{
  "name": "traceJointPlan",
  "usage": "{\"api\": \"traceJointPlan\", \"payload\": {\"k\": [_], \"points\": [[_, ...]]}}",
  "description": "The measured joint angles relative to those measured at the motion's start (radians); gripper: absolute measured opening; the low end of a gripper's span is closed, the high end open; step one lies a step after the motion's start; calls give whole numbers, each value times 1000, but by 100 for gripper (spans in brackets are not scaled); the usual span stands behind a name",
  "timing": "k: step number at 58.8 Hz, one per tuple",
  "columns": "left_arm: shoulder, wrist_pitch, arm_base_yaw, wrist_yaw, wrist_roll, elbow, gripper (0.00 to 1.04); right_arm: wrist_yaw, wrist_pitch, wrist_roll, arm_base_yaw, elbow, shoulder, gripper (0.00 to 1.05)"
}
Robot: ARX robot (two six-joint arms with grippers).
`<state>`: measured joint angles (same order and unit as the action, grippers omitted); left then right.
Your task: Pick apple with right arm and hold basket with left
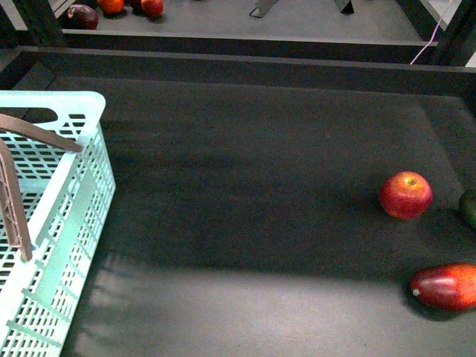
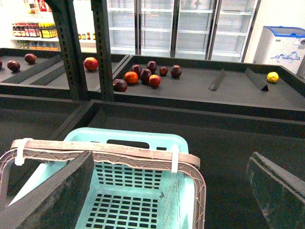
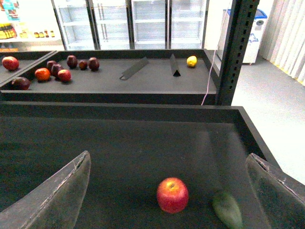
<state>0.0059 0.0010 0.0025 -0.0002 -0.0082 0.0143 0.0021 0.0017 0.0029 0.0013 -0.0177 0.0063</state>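
My right gripper (image 3: 167, 156), spread wide, should pinch the likely firm, slick apple (image 3: 172, 194) across its middle; my left gripper (image 2: 170, 155), equally spread, faces the basket's (image 2: 143, 138) stiff handle (image 2: 105, 153).

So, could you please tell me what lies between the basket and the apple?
Nothing does: the front view shows only bare dark shelf between the basket and the apple.

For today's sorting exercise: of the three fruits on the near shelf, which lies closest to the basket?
The round red apple; the long dark-red fruit and the green fruit both lie further right, away from the basket.
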Motion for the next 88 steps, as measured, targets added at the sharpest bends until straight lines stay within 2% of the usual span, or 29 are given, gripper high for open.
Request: {"api": "traceJointPlan", "payload": {"k": [42,43,44,45,47,51,53,55,61,69,76,80,88], "points": [[0,0,0,0,0,0,98,0,0,0,0,0,0,96],[11,-17,-9,-32,-17,5,98,0,0,0,0,0,0,96],[38,-79,-32,-119,-43,29,98,0,0,0,0,0,0,96],[57,-118,-49,-162,-74,45,98,-1,0,0,0,0,0,96],[172,-272,-113,-354,-172,115,98,2,0,0,0,0,0,96],[336,-412,-130,-554,-282,183,98,-3,0,0,0,0,-1,96],[373,-412,-115,-592,-306,187,98,-1,0,0,0,0,-1,96],[394,-396,-90,-584,-317,192,98,0,0,0,0,0,-1,96],[462,-278,24,-478,-299,231,98,-1,0,0,0,0,-2,96],[640,-116,195,-263,-354,294,98,0,0,0,0,0,-2,96],[845,36,276,-51,-554,330,98,0,0,0,0,0,-2,96],[952,127,304,24,-702,341,98,0,0,0,0,0,-2,96],[1164,298,322,77,-953,373,98,0,0,0,0,0,-2,96]]}}
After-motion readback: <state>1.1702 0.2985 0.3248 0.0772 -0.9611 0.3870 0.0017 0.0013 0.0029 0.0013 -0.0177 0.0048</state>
